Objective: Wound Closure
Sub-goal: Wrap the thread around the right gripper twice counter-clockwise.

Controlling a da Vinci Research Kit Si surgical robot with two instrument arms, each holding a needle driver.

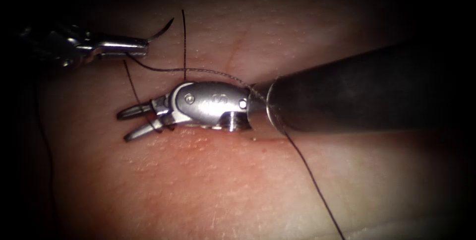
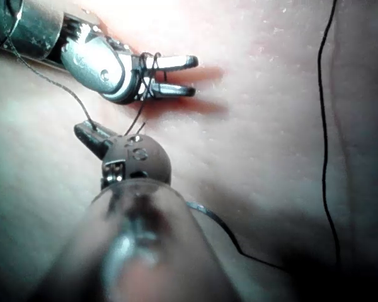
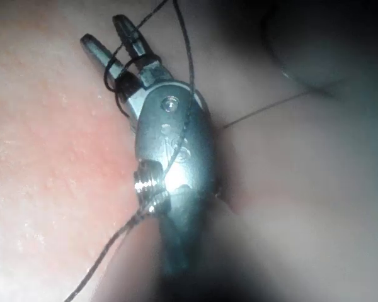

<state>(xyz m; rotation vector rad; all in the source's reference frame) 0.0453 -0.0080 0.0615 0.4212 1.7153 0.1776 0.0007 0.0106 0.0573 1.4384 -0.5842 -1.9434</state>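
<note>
My left tool (image 1: pixel 144 46) at the upper left is shut on the thread, with the curved needle (image 1: pixel 162 30) behind it; a short pointed part shows past the jaws. From there dark thread (image 1: pixel 198 70) runs right over my right tool's wrist and down to the lower right. My right tool (image 1: pixel 123 126) lies low over the middle, jaws open and holding nothing. Thread is looped around the base of its jaws (image 3: pixel 116 82). The left wrist view has the same wrapped open jaws (image 2: pixel 194 76) beyond my left tool (image 2: pixel 82 131); the right wrist view shows them (image 3: pixel 104 31) close.
A thin red line of the cut (image 1: pixel 267 140) peeks out under the right tool's wrist. A straight thread end (image 1: pixel 184 41) stands up behind the right tool. Another strand (image 2: pixel 324 126) lies loose across the tissue. The right shaft (image 1: pixel 367 91) covers the right side.
</note>
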